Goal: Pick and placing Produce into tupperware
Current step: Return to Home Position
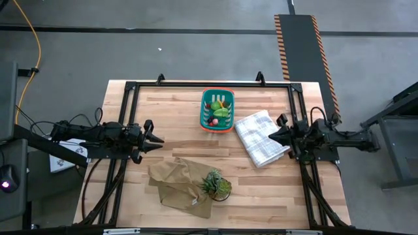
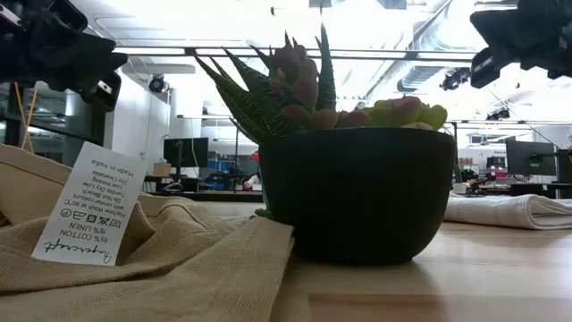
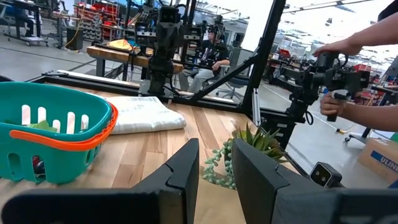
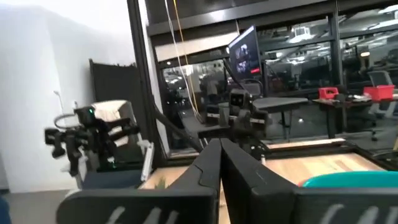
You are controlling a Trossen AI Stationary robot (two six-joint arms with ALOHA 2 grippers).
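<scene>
at the table's [image 1: 196, 155] front edge, a tan cloth [image 1: 175, 184] lies beside a spiky potted plant [image 1: 215, 185]. midway back, the left gripper [image 1: 159, 139] hangs at the left, fingers parted and empty. the right gripper [image 1: 272, 136], pinched closed on nothing, sits over the white checked cloth [image 1: 256, 136]. farthest back, the teal basket [image 1: 204, 112] holds the produce [image 1: 221, 113], green and red pieces.

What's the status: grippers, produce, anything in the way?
Left gripper open, empty, left of table. Right gripper shut, empty, above cloth edge. Produce in basket. Plant near front, apart from both.
</scene>
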